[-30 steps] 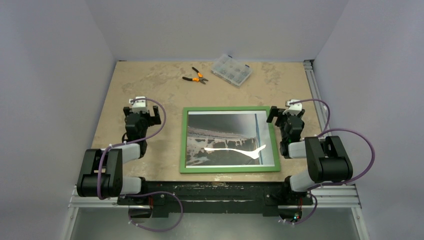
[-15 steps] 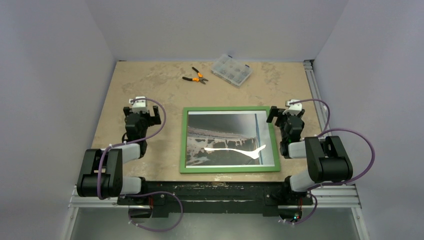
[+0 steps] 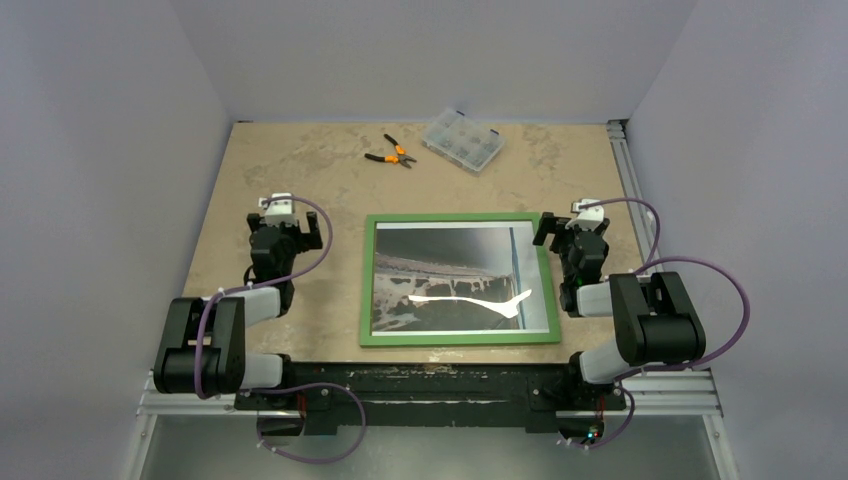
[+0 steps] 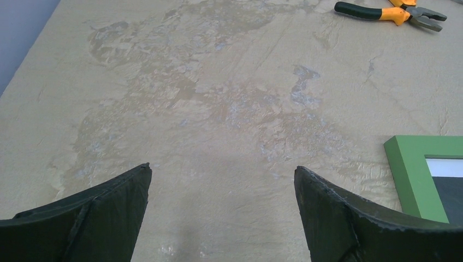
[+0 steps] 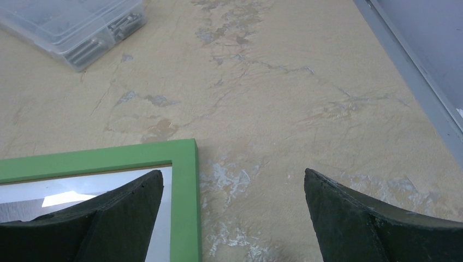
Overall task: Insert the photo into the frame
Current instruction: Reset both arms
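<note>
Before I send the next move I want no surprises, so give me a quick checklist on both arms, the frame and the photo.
1. Frame flat, green front up: ok.
2. Photo visible inside the frame: ok.
3. Photo secured from behind: cannot tell.
4. Left pincer open and empty over bare table: ok.
5. Right pincer open and empty beside the frame's far right corner: ok.
6. Pliers and parts box far from both pincers: ok.

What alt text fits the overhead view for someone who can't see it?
A green frame lies flat on the table with a dark photo showing inside it. An open left gripper and open right gripper flank it, holding nothing. Pliers and a clear parts box lie near the far edge.
</note>
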### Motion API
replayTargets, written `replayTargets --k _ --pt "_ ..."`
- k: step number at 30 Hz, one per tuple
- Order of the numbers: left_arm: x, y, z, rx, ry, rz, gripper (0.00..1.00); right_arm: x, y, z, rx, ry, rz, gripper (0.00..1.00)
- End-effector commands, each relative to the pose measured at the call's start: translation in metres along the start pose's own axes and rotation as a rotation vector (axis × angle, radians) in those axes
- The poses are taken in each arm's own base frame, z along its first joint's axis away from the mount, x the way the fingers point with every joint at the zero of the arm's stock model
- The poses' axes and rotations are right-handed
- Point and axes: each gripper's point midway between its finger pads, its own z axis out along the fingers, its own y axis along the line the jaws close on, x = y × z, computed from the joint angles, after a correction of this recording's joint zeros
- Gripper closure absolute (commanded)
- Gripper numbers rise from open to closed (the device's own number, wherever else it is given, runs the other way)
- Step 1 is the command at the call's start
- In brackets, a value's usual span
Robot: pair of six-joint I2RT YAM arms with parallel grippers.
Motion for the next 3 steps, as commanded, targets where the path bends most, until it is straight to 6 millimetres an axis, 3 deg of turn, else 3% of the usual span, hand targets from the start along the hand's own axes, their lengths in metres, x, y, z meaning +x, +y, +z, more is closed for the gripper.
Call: replayTargets --k 1,3 --pt "-0.0252 -0.008 0.0065 0.046 -0.079 0.019 0.0 -0.0184 0.0036 0.0071 -0.015 -0.055 -0.008 0.01" --pt "-0.0256 -0.0081 0.0056 0.047 -0.082 0.016 0.0 -0.0184 0.0033 0.0072 -0.015 -0.055 -0.008 0.01"
